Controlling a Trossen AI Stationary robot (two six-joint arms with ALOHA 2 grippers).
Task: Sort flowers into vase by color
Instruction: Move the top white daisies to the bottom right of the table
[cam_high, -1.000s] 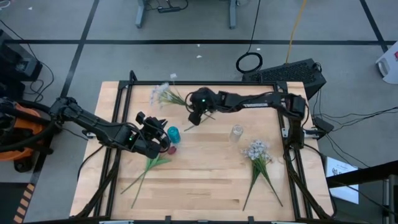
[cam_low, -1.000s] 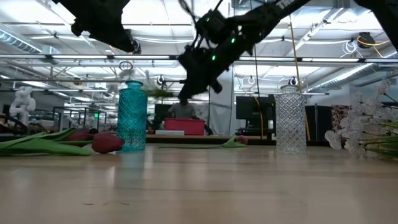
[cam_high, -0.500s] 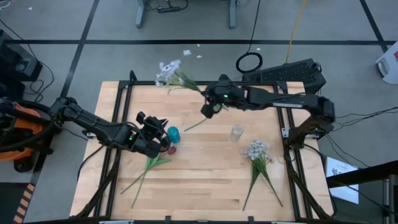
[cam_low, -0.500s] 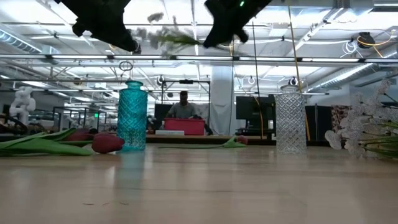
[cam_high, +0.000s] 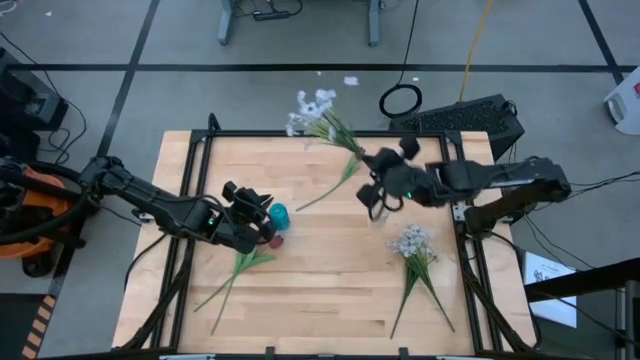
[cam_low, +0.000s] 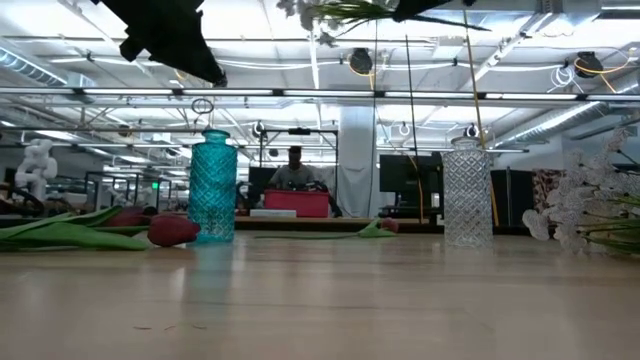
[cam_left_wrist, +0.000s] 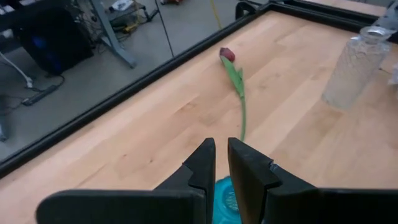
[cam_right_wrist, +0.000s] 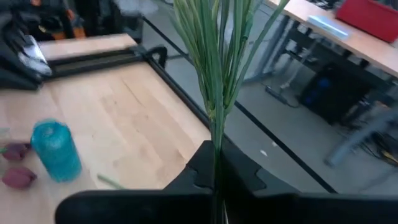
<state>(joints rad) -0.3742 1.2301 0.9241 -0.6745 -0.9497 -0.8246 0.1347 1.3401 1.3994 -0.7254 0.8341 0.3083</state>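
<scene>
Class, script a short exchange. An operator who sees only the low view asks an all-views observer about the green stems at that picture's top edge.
Operator: What is holding those stems?
Observer: The right gripper is shut on the white spray.
Operator: Where is it over the table?
Observer: Roughly above the clear vase, with the blossoms out past the table's far edge.
Operator: And the left gripper?
Observer: The left gripper hovers just above the teal vase.
</scene>
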